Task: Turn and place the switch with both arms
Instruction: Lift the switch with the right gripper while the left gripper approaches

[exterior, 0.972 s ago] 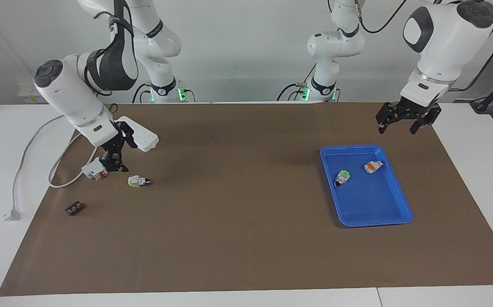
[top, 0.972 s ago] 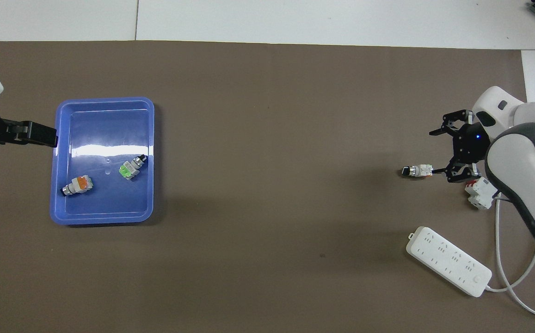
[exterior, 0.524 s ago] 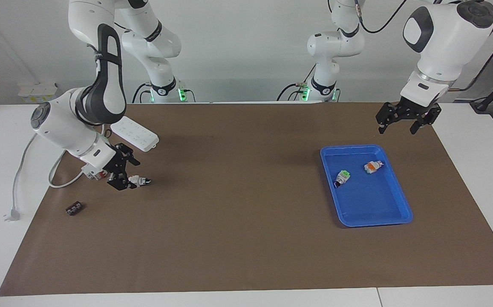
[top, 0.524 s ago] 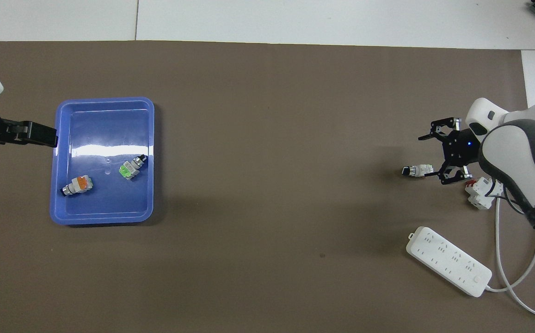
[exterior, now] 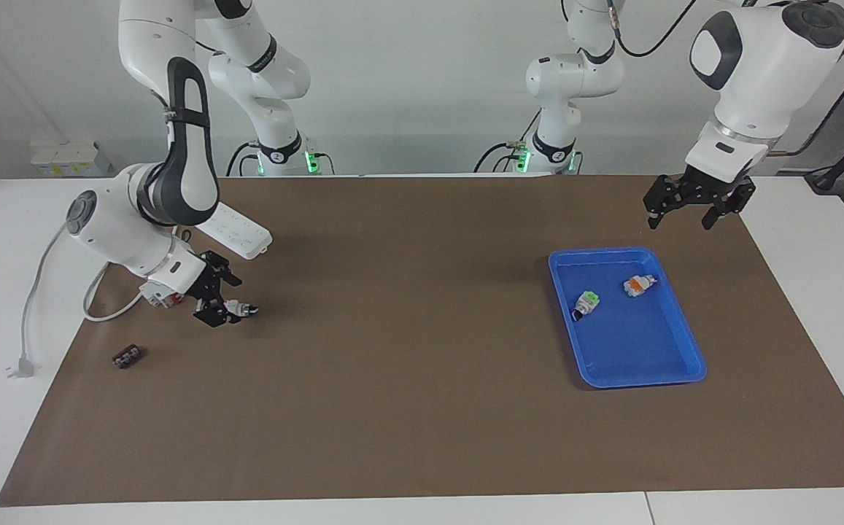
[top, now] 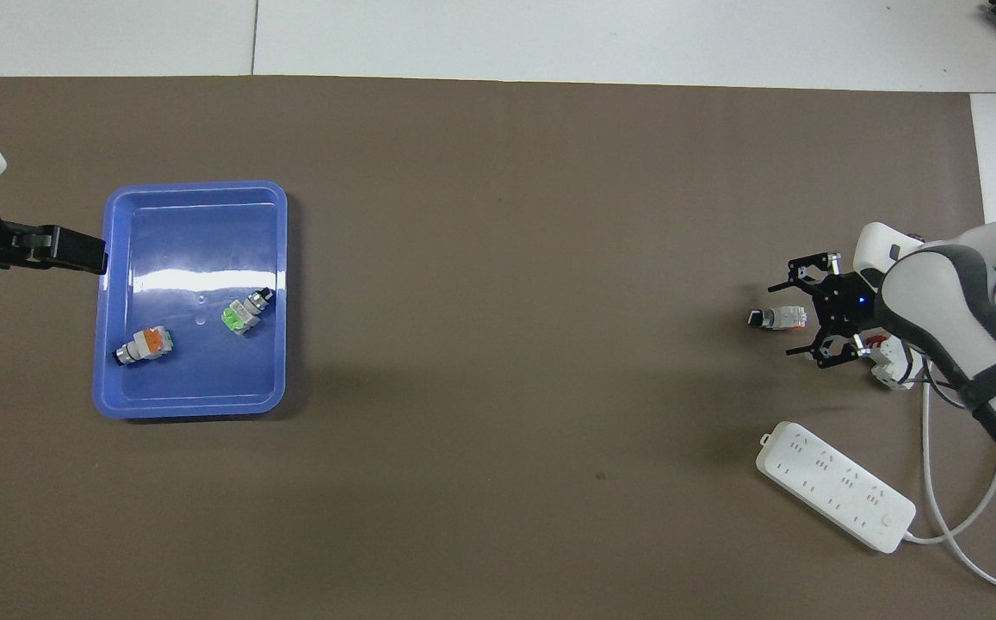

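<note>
I see a matt brown paper-like sheet (exterior: pixel 407 350) over my white tabletop (exterior: pixel 815 262); the glossy blue plastic tray (top: pixel 196 406) at left throws glare.

Bright, even light; tray (top: pixel 196 191) glare.

I counted three push-button switches: two green-capped (top: pixel 778 318) (top: pixel 241 314), one orange-capped (top: pixel 146 344); one blue tray (top: pixel 192 401); one power strip (top: pixel 835 486); one white-and-red block (exterior: pixel 157 292); one small dark part (exterior: pixel 128 356).

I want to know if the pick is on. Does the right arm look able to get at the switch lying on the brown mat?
Probably yes. The right gripper is open and low, its fingers straddling the switch on the mat. Nothing lies between them; the white-and-red block sits beside the gripper, nearer the arm. The left gripper waits by the blue tray.
</note>
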You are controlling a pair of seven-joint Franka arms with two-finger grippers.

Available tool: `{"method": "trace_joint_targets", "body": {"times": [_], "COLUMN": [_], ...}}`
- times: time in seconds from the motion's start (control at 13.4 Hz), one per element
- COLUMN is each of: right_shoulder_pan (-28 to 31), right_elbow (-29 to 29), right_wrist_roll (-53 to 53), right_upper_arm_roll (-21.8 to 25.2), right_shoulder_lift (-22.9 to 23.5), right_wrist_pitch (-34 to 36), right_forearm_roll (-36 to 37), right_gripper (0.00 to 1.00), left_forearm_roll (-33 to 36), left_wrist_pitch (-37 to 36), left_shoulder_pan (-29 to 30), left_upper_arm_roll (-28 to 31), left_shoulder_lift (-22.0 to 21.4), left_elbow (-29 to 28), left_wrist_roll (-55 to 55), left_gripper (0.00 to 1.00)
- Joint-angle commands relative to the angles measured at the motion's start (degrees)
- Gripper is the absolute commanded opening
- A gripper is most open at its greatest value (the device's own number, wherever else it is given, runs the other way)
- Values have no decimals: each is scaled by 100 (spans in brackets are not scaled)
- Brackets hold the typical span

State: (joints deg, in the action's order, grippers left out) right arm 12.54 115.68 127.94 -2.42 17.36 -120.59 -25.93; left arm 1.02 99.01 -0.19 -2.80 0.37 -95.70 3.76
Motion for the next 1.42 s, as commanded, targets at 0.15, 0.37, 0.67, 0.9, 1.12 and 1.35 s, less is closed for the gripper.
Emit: {"method": "trace_joint_targets", "body": {"times": [0.15, 0.37, 0.67, 0.9, 1.12, 1.35], "right_shoulder_pan": [354, 363, 354, 372, 302, 31], "right_elbow": [25, 69, 104, 96, 43, 43], "right_wrist_roll": [732, 750, 750, 750, 715, 145], "right_upper_arm_roll": [-66, -66, -66, -66, -83, -127], "right_shoulder_lift": [320, 329, 329, 320, 181, -162], "right_wrist_pitch": [-105, -114, -114, -70, 105, 351], "right_forearm_roll": [-448, -492, -589, -676, -1044, -1257], "right_gripper": [96, 84, 11, 0, 0, 0], "left_forearm_roll": [83, 83, 83, 83, 83, 83], "left_wrist_pitch": [-14, -14, -14, -14, -14, -31], "left_shoulder_pan": [45, 45, 45, 45, 18, -25], "left_upper_arm_roll": [-37, -37, -37, -37, -37, -45], "left_shoulder_lift": [-125, -125, -125, -125, -125, -169], "left_elbow": [-124, -124, -124, -124, -124, -150], "left_wrist_roll": [-42, -42, -42, -42, -50, -77], "left_gripper": [100, 100, 100, 100, 100, 100]}}
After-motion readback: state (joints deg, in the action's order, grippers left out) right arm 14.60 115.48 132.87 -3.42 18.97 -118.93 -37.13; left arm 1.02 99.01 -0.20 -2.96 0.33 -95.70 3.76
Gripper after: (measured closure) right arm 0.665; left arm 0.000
